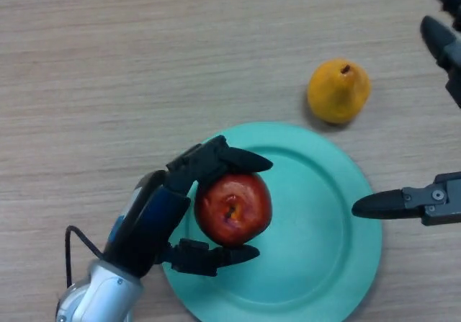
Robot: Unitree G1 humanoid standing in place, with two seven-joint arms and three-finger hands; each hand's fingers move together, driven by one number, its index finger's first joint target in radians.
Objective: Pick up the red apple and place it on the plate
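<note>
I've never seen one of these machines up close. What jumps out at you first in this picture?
The eye goes first to the red apple, clasped between the fingers and thumb of the robot's black left hand over the left part of a turquoise plate. Next comes the yellow pear, lying on the wooden table just beyond the plate's far edge. The right hand shows at the right edge, fingers straight, holding nothing.

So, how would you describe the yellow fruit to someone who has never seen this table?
Find the large turquoise plate on the wooden table. Just beyond its far rim, toward the robot's right, a yellow pear lies on the bare wood. Unlike the red apple held over the plate by the left hand, nothing touches it.
</note>
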